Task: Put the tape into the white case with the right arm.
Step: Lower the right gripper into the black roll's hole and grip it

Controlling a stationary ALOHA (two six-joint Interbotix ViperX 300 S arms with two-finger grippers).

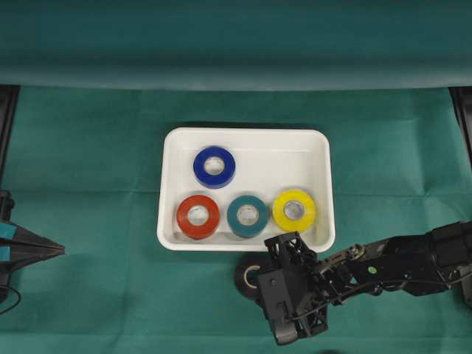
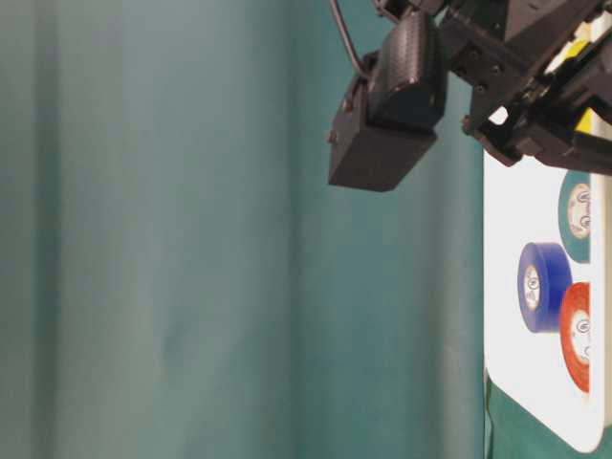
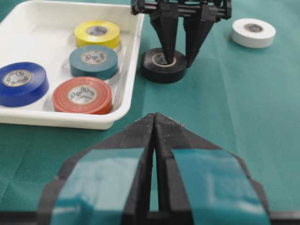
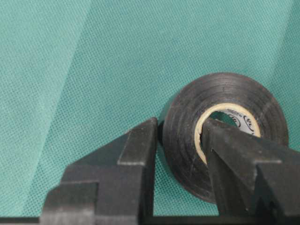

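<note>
Clamping the black tape roll point(image 4: 220, 136) wall, the right gripper point(image 4: 180, 140) is pinching one finger inside the core, one outside. Being light, rigid and smooth-sided, the roll is suiting this wall hold. The left gripper point(image 3: 154, 136) is resting with its jaws together.

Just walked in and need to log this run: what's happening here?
The all-black right arm's jaws are shut on the wall of a black tape roll lying on the green cloth beside the shallow white plastic case. Blue, red, teal and yellow rolls already sit inside. A white roll waits on the cloth.
</note>
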